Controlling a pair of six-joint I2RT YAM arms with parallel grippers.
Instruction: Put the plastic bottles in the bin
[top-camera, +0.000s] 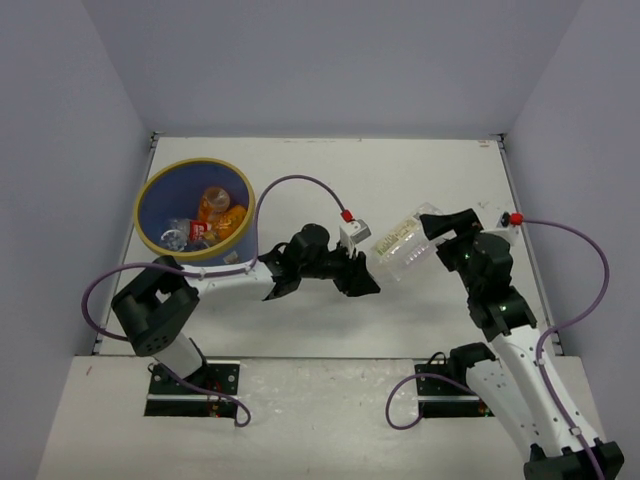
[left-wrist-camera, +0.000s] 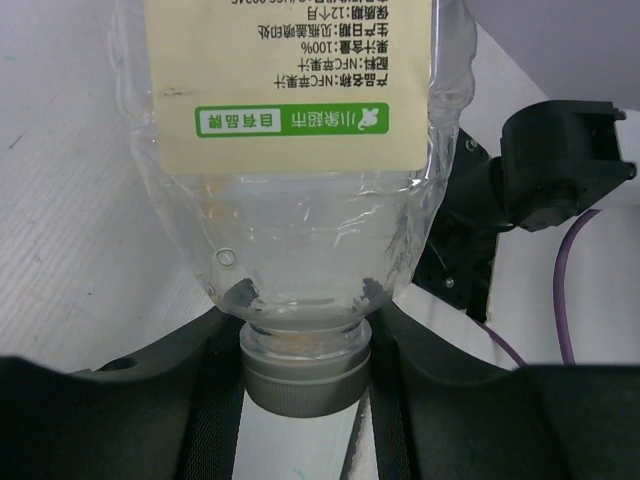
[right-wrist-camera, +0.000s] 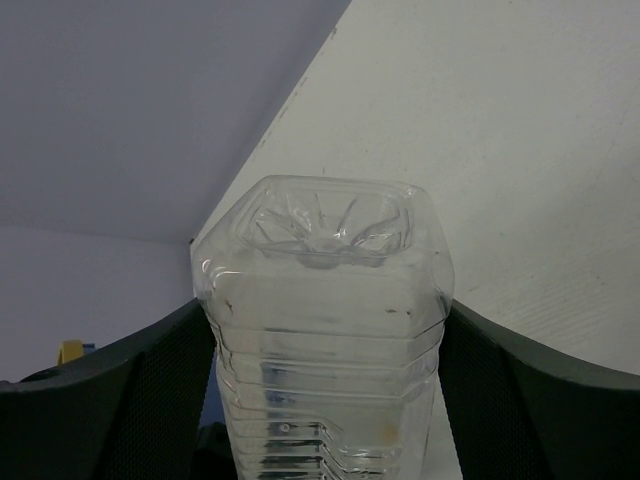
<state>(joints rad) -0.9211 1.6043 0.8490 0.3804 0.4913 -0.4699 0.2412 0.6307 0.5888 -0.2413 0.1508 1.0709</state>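
Observation:
A large clear bottle (top-camera: 405, 248) with a pale label hangs above the table's middle, spanning both grippers. My left gripper (top-camera: 368, 262) is shut on its grey cap (left-wrist-camera: 305, 375), the fingers (left-wrist-camera: 200, 400) pressed to either side, and the bottle's body (left-wrist-camera: 300, 200) rises away from the camera. My right gripper (top-camera: 432, 235) holds the other end: the ribbed body (right-wrist-camera: 325, 330) fills the space between its fingers, touching both. The blue bin (top-camera: 148, 196) with a yellow rim stands at the far left and holds two orange bottles (top-camera: 213, 203) and a clear one with a red label (top-camera: 197, 231).
White walls close in the table on three sides. The left arm's purple cable (top-camera: 290, 182) arcs over the table beside the bin. A sliver of the bin's yellow rim (right-wrist-camera: 70, 350) shows at the lower left of the right wrist view.

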